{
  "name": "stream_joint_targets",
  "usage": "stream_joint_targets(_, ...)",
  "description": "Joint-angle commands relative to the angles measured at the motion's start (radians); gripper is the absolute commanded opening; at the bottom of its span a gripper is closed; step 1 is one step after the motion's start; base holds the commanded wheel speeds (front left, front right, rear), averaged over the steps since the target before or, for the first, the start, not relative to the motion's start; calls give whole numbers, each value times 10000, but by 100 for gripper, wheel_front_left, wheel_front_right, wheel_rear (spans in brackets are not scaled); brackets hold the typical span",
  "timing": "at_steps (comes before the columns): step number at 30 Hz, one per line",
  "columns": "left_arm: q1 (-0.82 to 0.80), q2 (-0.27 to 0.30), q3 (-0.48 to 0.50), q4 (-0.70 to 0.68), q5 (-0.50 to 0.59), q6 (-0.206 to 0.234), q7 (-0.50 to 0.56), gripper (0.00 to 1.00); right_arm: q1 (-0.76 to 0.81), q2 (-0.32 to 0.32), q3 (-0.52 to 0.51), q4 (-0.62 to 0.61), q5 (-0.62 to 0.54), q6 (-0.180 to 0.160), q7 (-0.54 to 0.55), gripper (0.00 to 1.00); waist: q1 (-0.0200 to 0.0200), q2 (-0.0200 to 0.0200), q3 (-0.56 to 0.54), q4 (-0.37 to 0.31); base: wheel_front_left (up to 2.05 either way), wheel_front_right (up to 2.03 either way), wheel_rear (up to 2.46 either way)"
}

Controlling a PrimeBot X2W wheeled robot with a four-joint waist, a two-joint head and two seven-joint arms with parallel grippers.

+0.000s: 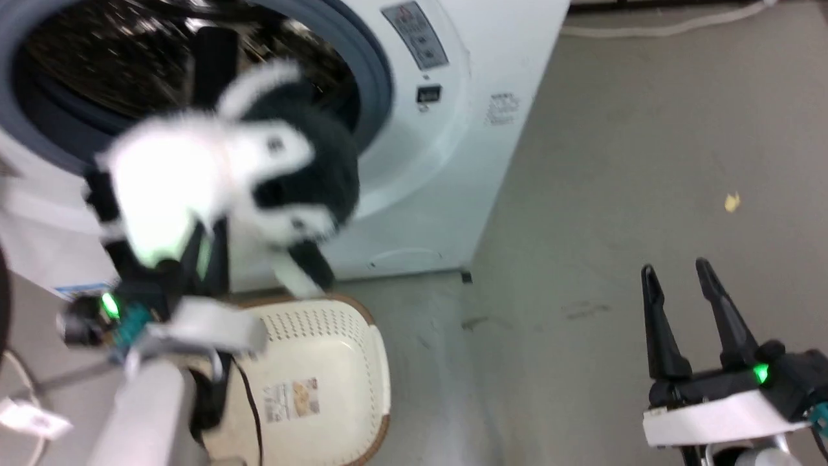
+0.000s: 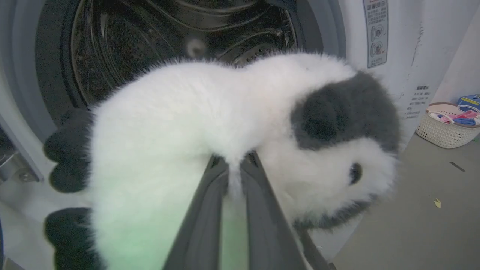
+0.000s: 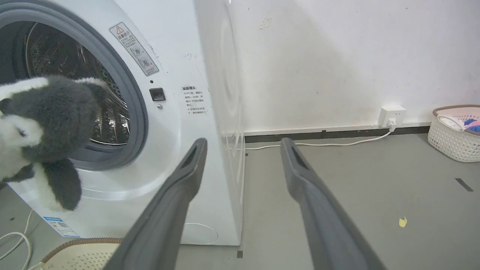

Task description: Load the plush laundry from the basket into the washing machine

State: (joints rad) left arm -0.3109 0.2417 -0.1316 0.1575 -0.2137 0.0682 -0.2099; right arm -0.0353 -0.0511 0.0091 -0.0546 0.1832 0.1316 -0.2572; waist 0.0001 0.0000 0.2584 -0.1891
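The left gripper [image 2: 235, 162] clamps the plush panda [image 2: 180, 112] by its white fur, body draped over both fingertips [image 2: 216, 180] before the washing machine [image 3: 180, 56]; the right gripper [image 3: 243, 144] stands spread, empty.

The washing machine [image 3: 180, 157] bears a warning-triangle sticker [image 3: 134, 49], print illegible.

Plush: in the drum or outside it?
Outside. The plush laundry hangs from the shut left gripper before the open porthole of the washing machine, above the basket.

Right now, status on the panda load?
Left fingers shut on panda, held before open washer mouth, not in yet. Right fingers open, over floor. Nothing seen blocking the drum.
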Motion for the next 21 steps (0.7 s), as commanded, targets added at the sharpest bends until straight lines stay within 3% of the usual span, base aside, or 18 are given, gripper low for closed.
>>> stream_joint_targets(1,-455,124,103,-207,47,39,57,0,-217,9,24,-63,60,-9,-45,100,-1,0,591,-394,0,0,0)
stream_joint_targets(5,-1787,505,375,-352,-69,-30,736,0,-532,9,99,-82,263,-9,-45,100,-1,0,1438,-831,0,0,0)
stream_joint_targets(13,-5072,1725,731,713,110,-267,2098,0,-1234,9,430,56,910,-9,-46,100,-1,0,2930,-1790,0,0,0)
stream_joint_targets(21,-8254,2751,575,3221,560,-570,3430,0,-1757,9,803,189,1498,-9,-46,100,-1,0,3895,-2495,0,0,0)
